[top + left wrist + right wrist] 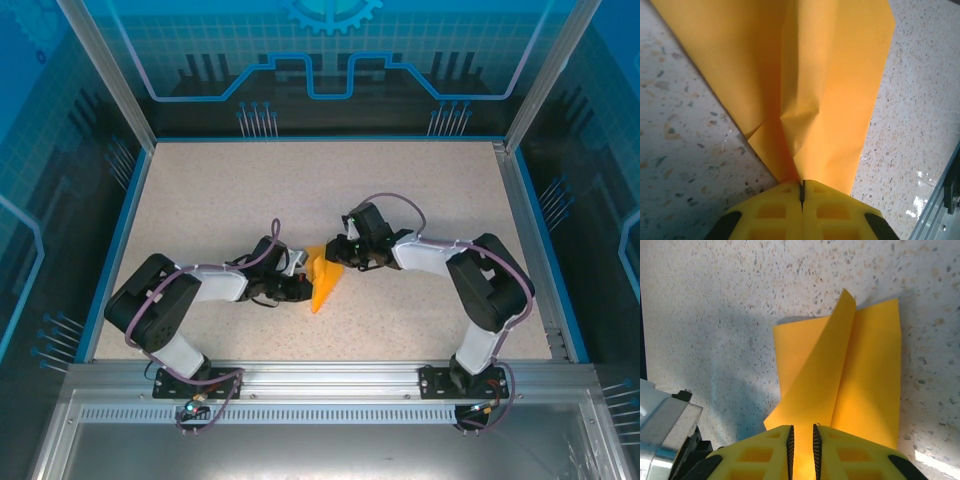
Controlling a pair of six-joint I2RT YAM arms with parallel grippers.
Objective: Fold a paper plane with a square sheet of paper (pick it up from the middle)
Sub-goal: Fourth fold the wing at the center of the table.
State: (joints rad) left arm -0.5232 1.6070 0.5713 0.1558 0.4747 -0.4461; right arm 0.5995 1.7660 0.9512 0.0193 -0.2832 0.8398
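Top external view: paper plane (pixel 324 281) lies at frame centre on the table (pixel 250 190), between the two arms; its long axis runs roughly top to bottom of the frame, wide end up, sharp tip toward the lower edge; left gripper (pixel 299 287) meets it from the left at about mid-length, right gripper (pixel 340 262) from the upper right at the wide end; both are in contact, so neither arm is clearly nearer.

Left wrist view: left gripper (pixel 801 189) sits bottom centre; jaws pressed together w/ only a hairline seam; paper plane (pixel 835 75) comes out of that seam and fans toward the top of the frame, centre crease running almost straight up from the pinch; so the paper lies dead ahead of this gripper, axis in line w/ the fingers.

Right wrist view: right gripper (pixel 801 432) sits bottom centre; jaws nearly closed, a narrow slot left, orange paper filling it, which reads as jaws still closing over the paper; paper plane (pixel 867 380) spreads upward, layers overlapping, one flap peaking at upper centre; again straight ahead.

Judgement: next crease prob. depends on both grippers pulling along that shared axis w/o twisting.
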